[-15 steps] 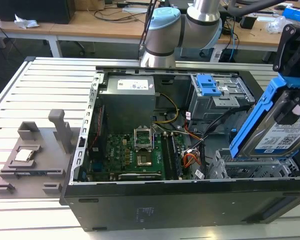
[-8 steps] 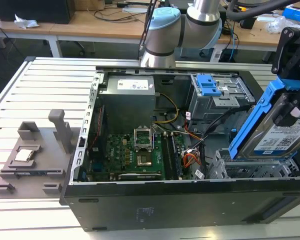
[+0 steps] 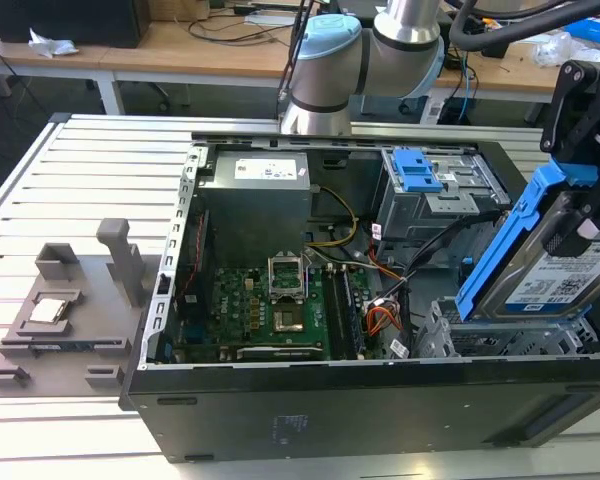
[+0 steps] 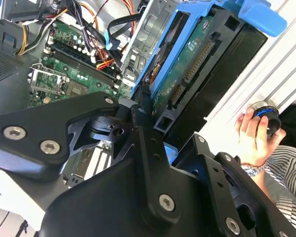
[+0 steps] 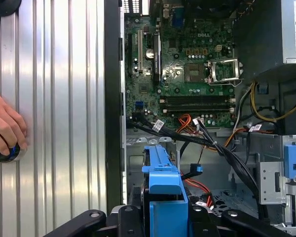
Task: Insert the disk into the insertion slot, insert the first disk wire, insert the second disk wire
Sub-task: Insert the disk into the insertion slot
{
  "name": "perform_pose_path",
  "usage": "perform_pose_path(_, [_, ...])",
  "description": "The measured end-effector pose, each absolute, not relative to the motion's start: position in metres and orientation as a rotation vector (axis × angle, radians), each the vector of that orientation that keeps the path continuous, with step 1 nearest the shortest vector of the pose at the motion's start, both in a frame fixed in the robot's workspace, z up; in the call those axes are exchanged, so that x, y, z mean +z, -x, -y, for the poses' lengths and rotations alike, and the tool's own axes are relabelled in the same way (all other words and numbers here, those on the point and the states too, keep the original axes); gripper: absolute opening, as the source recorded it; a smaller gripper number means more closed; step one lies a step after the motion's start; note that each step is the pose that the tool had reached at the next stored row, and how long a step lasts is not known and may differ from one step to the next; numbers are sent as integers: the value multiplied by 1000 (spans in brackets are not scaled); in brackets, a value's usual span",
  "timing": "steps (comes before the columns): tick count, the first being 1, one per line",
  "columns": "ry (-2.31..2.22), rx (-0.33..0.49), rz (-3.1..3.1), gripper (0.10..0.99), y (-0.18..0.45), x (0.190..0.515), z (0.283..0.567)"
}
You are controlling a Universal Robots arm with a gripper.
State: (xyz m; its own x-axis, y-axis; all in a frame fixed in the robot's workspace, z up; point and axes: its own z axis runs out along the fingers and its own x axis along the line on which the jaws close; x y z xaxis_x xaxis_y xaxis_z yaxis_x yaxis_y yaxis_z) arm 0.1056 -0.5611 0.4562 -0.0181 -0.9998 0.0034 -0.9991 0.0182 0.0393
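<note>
Jaws clamped on the disk [image 3: 535, 262], gripping the upper end of its blue carrier; in the first wrist view the carrier [image 5: 162, 197] sits between the black fingers [image 5: 129, 217].

Disk tilted, label side facing out, at the exterior view's right. Lower end hangs just over the slot [image 3: 500, 342], the silver perforated cage in the near right corner of the case [image 3: 330, 410]. Cannot tell if disk and cage touch. Disk not in a bay.

Second wrist view: disk's underside [image 4: 187, 74] shows its green board and connector edge, with the carrier wrapped around it.

Red cable [image 5: 201, 186] lies low in the case beside a black cable bundle [image 5: 227, 158]. Its plug is not clear.

Case lies open on a ribbed metal tabletop [image 3: 80, 180]. Inside:
- motherboard [image 3: 270, 310] in the middle
- power supply [image 3: 260, 190] at the far side
- grey cage [image 3: 435, 205] with a blue clip [image 3: 417, 170] at the far right

Grey fixture [image 3: 70, 310] sits on the tabletop at the exterior view's left, right beside the case.

A person's hand [image 5: 5, 126] rests on the tabletop beside the case, over a dark round knob [image 4: 265, 116] with a blue ring. A striped sleeve [image 4: 286, 173] shows in the second wrist view.
</note>
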Motion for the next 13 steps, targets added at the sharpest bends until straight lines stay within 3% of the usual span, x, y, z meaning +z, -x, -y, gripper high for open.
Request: perform_pose_path(13, [-2180, -40, 2220, 365, -106, 449, 561])
